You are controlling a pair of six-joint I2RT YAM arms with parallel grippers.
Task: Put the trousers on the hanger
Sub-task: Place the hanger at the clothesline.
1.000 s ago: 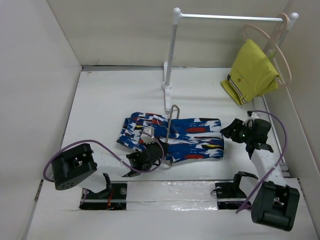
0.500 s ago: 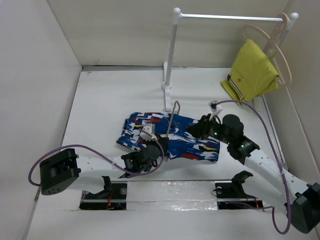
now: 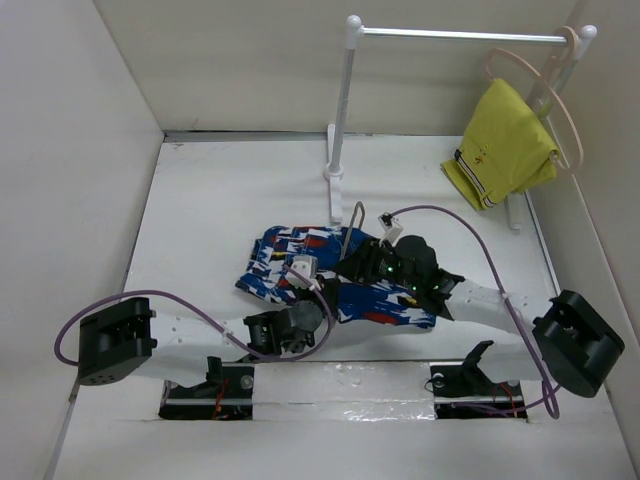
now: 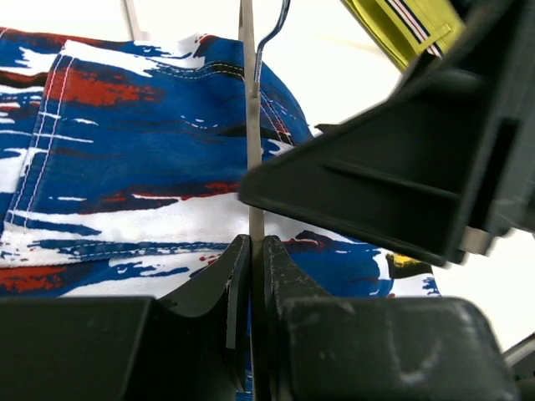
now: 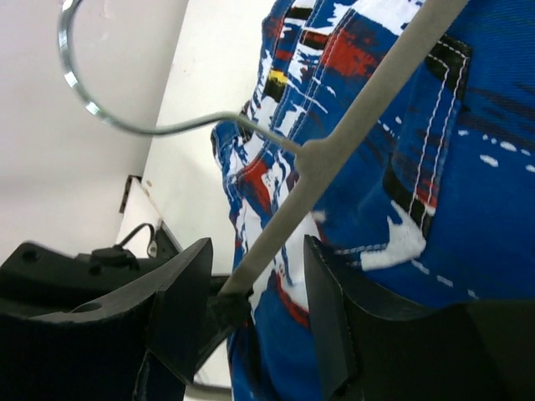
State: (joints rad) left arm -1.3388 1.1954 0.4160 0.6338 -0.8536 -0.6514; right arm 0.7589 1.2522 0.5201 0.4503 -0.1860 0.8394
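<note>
Now, from above, my right claw (image 3: 362, 262) has swung in over the trousers (image 3: 290, 250) lying on the bench (image 3: 220, 200), beside the hanger (image 3: 345, 238) held up over them. Left wrist: left claw (image 4: 249, 259) pinched tight on the hanger wire. Right wrist: claw spread, straddling that wire.

The right gripper (image 3: 368, 262) has swung left over the trousers (image 3: 290, 246), its jaws now straddling the hanger (image 3: 345, 236).

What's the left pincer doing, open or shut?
Shut: the left wrist view shows the left pincer clamped on the hanger wire, no gap either side.
</note>
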